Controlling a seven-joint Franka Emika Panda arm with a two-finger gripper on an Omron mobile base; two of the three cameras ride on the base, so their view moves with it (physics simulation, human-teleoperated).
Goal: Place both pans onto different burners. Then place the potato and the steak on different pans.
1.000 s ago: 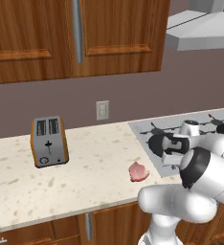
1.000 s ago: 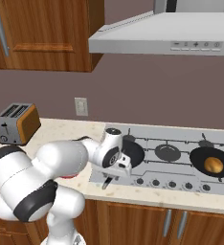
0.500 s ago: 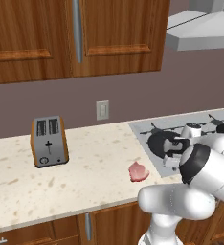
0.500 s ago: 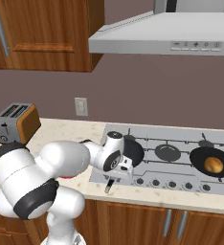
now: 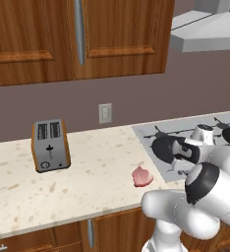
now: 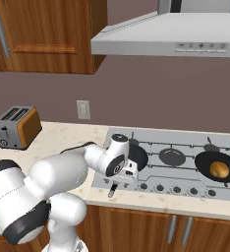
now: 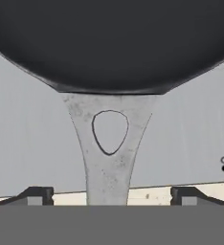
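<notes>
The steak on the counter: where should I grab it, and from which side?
Come straight down on the steak. It lies flat on the counter, left of the cooktop, so only its edges offer grip. Set the fingers across its narrower width, pinching opposite edges.

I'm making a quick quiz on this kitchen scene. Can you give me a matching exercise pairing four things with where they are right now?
Things:
1. golden-brown oval potato
2. flat pink raw steak
3. orange and silver toaster
4. empty matte-black frying pan

Places:
A. on the speckled counter, just left of the cooktop
B. inside the pan at the cooktop's right end
C. on the cooktop's left side, by the robot's hand
D. on the counter near the wall, far left

Pairs: 1-B, 2-A, 3-D, 4-C
</notes>
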